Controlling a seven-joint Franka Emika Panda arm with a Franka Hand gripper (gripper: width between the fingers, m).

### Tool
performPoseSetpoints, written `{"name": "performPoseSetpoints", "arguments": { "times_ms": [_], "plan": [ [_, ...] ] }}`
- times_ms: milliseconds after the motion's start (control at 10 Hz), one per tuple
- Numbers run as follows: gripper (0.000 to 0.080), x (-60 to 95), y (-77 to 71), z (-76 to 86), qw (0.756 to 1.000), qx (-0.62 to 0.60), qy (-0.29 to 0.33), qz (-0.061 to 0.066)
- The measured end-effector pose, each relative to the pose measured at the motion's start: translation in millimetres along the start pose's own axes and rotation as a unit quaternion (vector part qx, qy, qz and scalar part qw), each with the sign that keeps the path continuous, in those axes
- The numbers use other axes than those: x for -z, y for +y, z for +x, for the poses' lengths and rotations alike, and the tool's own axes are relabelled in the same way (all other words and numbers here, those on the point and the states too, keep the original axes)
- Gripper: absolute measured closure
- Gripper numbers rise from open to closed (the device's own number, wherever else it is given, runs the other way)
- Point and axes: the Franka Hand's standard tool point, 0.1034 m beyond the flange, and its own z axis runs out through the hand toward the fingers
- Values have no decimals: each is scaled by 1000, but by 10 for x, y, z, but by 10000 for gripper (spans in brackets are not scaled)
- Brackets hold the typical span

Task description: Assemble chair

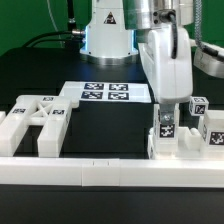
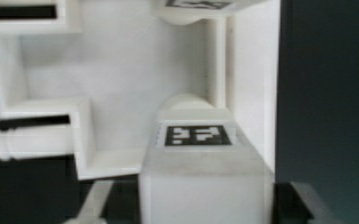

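Exterior view: gripper (image 1: 166, 112) is down at the near right of the table, right over a tagged post (image 1: 168, 128) that stands among other chair blocks (image 1: 212, 132). The hand body and the post mask the fingers, but they're clamped on the post. One chair frame lies at the near left, well apart from the arm. The marker board (image 1: 105, 95) is mid-table, further back, and the border rail (image 1: 110, 168) runs along the near edge. Wrist view: the post (image 2: 197, 165) and its tag (image 2: 197, 135) fill the centre, in front of a larger frame piece (image 2: 87, 60) with a round peg (image 2: 12, 145). Finger pads show at the bottom, on both sides of the post, so it looks gripped here too. Handling, my read: stiff, light plastic with smooth faces, so probably slippery. Grip the post across two flat parallel sides, clear of the peg, and squeeze square or it'll twist.
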Motion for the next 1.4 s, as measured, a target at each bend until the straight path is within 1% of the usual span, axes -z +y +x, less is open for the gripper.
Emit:
{"name": "performPoseSetpoints", "arguments": {
  "times_ms": [200, 300, 400, 500, 600, 800, 900, 1100, 1200, 1400],
  "plan": [
    [512, -8, 5, 3, 1000, 8, 1, -1],
    [332, -15, 7, -2, 999, 43, 2, -4],
    [215, -10, 17, -65, 998, 60, 2, -20],
    [215, -4, -7, -68, 995, 98, 2, -17],
    [163, -6, -5, -58, 990, 142, 1, -17],
    [154, -6, -2, -59, 979, 204, 1, -19],
    [154, -2, 1, -70, 960, 278, 6, -29],
    [151, -16, 4, -69, 932, 360, 8, -33],
    [151, -21, 4, -62, 914, 404, 12, -36],
    [151, -29, 4, -50, 865, 499, 15, -42]
  ]
}}
